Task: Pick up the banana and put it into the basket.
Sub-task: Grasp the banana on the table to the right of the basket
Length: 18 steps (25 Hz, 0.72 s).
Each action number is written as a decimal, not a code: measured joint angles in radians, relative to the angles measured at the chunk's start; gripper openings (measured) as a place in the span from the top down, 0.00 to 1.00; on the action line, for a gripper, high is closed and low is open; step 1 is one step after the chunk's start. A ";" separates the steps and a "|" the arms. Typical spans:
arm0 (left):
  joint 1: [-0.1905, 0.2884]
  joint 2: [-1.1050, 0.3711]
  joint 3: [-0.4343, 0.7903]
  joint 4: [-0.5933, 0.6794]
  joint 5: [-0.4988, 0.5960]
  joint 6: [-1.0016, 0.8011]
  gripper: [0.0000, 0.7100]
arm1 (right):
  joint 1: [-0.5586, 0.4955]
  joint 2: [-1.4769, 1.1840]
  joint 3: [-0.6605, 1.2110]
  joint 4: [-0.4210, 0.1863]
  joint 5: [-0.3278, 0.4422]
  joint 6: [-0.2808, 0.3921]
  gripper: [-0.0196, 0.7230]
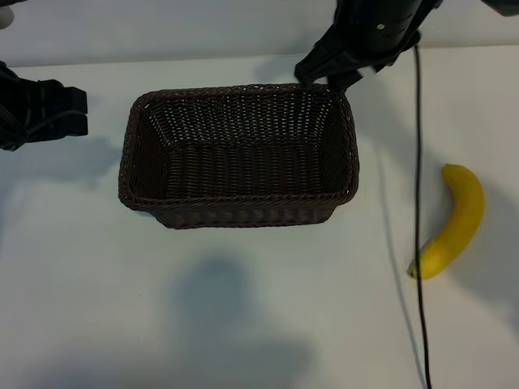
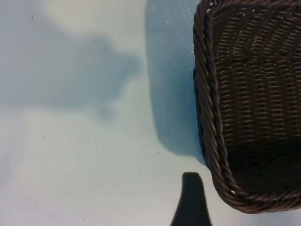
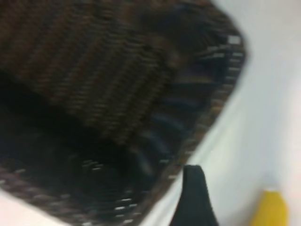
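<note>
The dark-brown wicker basket [image 1: 243, 212] stands empty mid-table. The yellow banana [image 1: 458, 223] lies on the table to its right, well apart from it. My right gripper [image 1: 331, 74] hovers at the basket's far right corner, open, holding nothing. The right wrist view shows one of its fingers [image 3: 195, 200] by the basket rim [image 3: 221, 94], with an end of the banana [image 3: 272, 209] beyond. My left gripper [image 1: 71, 112] hovers at the table's left, open and empty. One finger [image 2: 190, 202] of it shows beside the basket's braided rim [image 2: 207, 99].
A black cable [image 1: 418, 178] hangs from the right arm and runs down the table between basket and banana, passing close to the banana's near tip. White table surface [image 1: 243, 308] lies in front of the basket.
</note>
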 joint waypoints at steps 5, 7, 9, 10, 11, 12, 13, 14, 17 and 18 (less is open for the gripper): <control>0.000 0.000 0.000 0.000 0.000 0.017 0.17 | 0.000 -0.059 0.000 -0.088 0.000 0.052 0.28; 0.000 0.000 0.000 0.000 0.000 0.020 0.17 | 0.000 -0.088 0.000 -0.104 0.000 0.063 0.28; 0.000 0.000 0.000 -0.004 0.000 0.021 0.17 | -0.002 -0.112 0.000 -0.107 0.000 0.073 0.28; 0.000 0.000 0.000 -0.005 0.000 0.021 0.17 | -0.004 -0.123 0.000 -0.108 0.000 0.075 0.28; 0.000 0.000 0.000 -0.006 0.000 0.023 0.17 | -0.007 -0.132 0.000 -0.108 0.000 0.077 0.28; 0.000 0.000 0.000 -0.008 0.000 0.024 0.17 | -0.014 -0.138 0.000 -0.108 0.000 0.082 0.28; 0.000 0.000 0.000 -0.011 0.000 0.024 0.17 | -0.023 -0.145 0.000 -0.105 0.000 0.084 0.28; 0.000 0.000 0.000 -0.017 -0.001 0.030 0.17 | -0.033 -0.150 0.002 -0.101 0.000 0.084 0.28; 0.000 0.000 0.000 -0.060 -0.011 0.072 0.17 | -0.066 -0.154 0.021 -0.072 -0.001 0.084 0.28; 0.000 0.000 0.000 -0.080 -0.018 0.091 0.17 | -0.078 -0.154 0.037 -0.063 -0.002 0.084 0.28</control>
